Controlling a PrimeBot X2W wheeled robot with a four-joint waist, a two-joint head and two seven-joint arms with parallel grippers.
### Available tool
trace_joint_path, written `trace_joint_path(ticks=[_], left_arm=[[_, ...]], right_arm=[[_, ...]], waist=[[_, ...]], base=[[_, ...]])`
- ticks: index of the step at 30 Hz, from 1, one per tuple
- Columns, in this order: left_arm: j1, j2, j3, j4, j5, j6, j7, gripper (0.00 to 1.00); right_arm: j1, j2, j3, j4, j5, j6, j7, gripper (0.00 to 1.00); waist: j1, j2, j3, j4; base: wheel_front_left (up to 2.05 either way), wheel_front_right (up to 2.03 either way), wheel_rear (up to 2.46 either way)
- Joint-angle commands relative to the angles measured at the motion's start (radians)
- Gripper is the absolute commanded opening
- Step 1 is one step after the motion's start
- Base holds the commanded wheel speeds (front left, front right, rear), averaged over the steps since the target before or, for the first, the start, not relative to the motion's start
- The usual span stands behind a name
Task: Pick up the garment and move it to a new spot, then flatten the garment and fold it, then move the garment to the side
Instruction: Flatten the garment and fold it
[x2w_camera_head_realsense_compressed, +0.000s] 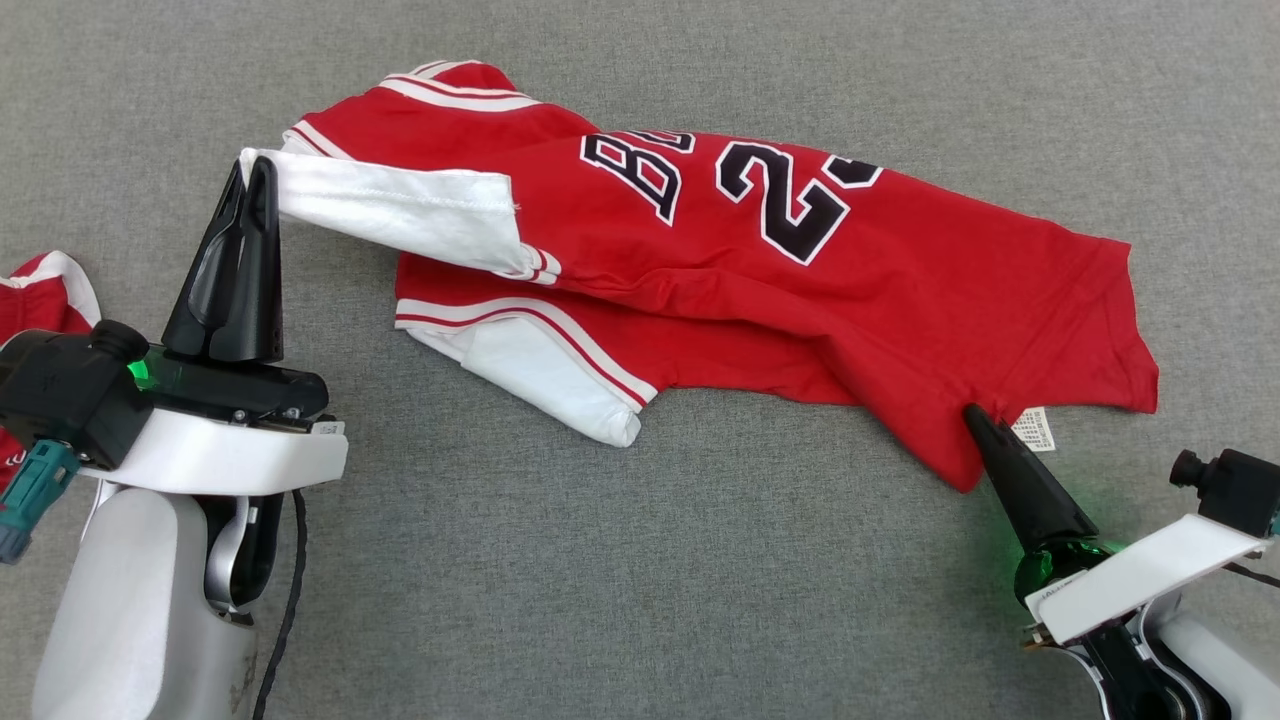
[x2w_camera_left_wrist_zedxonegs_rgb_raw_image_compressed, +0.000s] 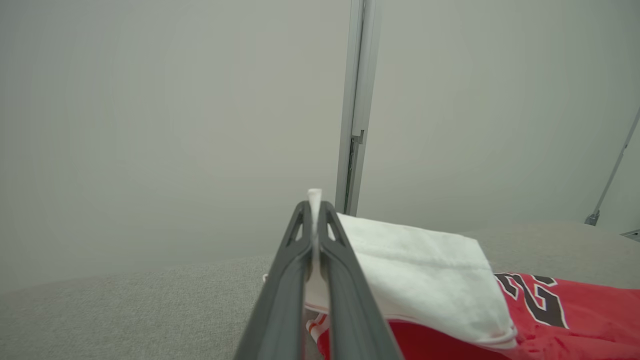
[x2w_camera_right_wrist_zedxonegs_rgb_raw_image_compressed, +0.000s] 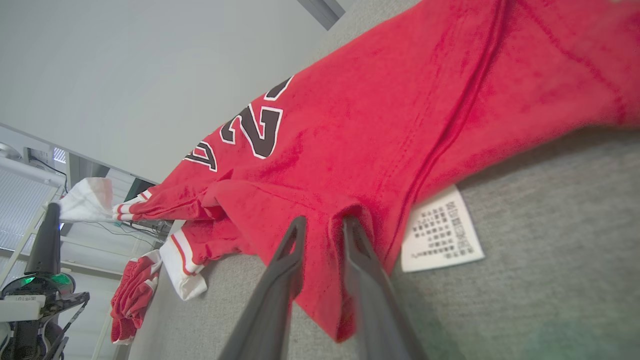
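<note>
Place: garment (x2w_camera_head_realsense_compressed: 760, 290), a red jersey, sprawled across the middle of the grey surface (x2w_camera_head_realsense_compressed: 640, 600), collar end left, hem right, bunched and doubled over itself.
Left hold: left gripper (x2w_camera_head_realsense_compressed: 250, 170) clamped flat on the cuff edge of the white sleeve (x2w_camera_head_realsense_compressed: 400, 215), lifting it off the surface at far left; sliver of white poking past the tips.
Right hold: right gripper (x2w_camera_head_realsense_compressed: 972, 415) at the near right hem, just beside the care label (x2w_camera_head_realsense_compressed: 1033, 428); jaws partway apart, a pucker of red cloth between the tips; firm hold or not, cannot tell.
Risk, right: hem slipping out on a pull if only a thin pucker is caught, or only the top layer taken, leaving the lower one dragging.
Risk, left: grip on the cuff alone, so likely to stretch the sleeve and leave the body twisted.
Risk, edge: second red garment (x2w_camera_head_realsense_compressed: 40, 295) near the left arm, liable to snag on a leftward sweep.
Cloth: soft matte knit, limp, creasing readily.
Trim: white sleeves with red-striped bands and stitched hems; black numerals outlined in white.
Label: small, flat, printed.
Surface: coarse grey weave, probably grippy against cloth.
Fingers: long, dark, tapering, smooth.
</note>
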Motion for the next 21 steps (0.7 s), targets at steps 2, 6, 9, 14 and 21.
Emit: trace_joint_path(ticks=[2,6,9,14,21], left_arm=[[-0.004,0.004,0.003,0.000,0.005,-0.001,0.000,0.00],[0.004,0.005,0.016,0.001,0.008,-0.001,0.000,0.00],[0.013,0.003,0.026,0.004,0.005,-0.001,-0.001,0.00],[0.009,-0.002,0.031,-0.004,-0.007,-0.001,-0.001,0.00],[-0.043,0.028,-0.012,-0.050,-0.057,-0.001,-0.001,0.00]], right_arm=[[0.013,0.022,0.011,0.014,-0.005,0.000,0.003,0.00],[0.017,0.022,-0.040,-0.013,-0.031,0.000,0.002,0.00],[0.023,0.017,-0.066,-0.035,-0.055,0.000,0.001,0.00],[0.029,0.007,-0.122,-0.076,-0.108,0.000,0.001,0.00],[0.012,-0.056,-0.231,-0.143,-0.178,0.000,0.001,0.00]], waist=[[0.0000,-0.0001,-0.003,-0.001],[0.0000,-0.0001,-0.012,-0.009],[0.0000,-0.0001,-0.021,-0.019],[0.0000,-0.0001,-0.035,-0.028],[0.0000,-0.0001,-0.064,-0.041]], base=[[0.00,0.00,0.00],[0.00,0.00,0.00],[0.00,0.00,0.00],[0.00,0.00,0.00],[0.00,0.00,0.00]])
